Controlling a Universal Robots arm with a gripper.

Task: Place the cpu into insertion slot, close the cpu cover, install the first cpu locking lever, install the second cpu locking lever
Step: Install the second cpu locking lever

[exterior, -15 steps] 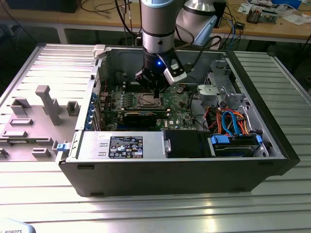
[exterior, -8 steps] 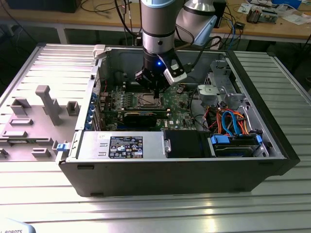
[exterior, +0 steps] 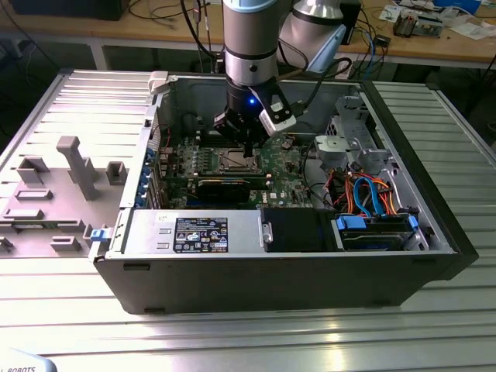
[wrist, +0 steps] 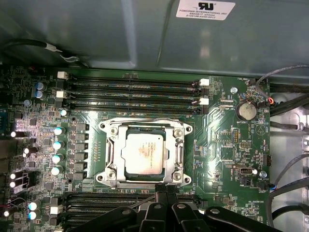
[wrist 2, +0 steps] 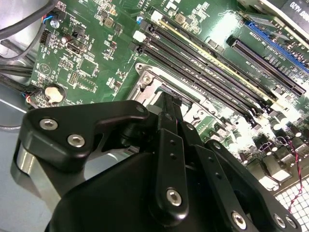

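I see cpu [wrist: 146, 153] seated in insertion slot [wrist: 114, 153], cpu cover [wrist: 145, 126] down around it. Tool [wrist: 165, 192] at slot edge, fingertips pinched together, holding nothing. Risk: tips slip, scrape motherboard [wrist: 227, 140].

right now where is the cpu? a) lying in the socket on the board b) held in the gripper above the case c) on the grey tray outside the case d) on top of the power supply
a, in the first wrist view the cpu lies flat inside the socket on the green board, with the gripper at the socket's edge, not around the chip.
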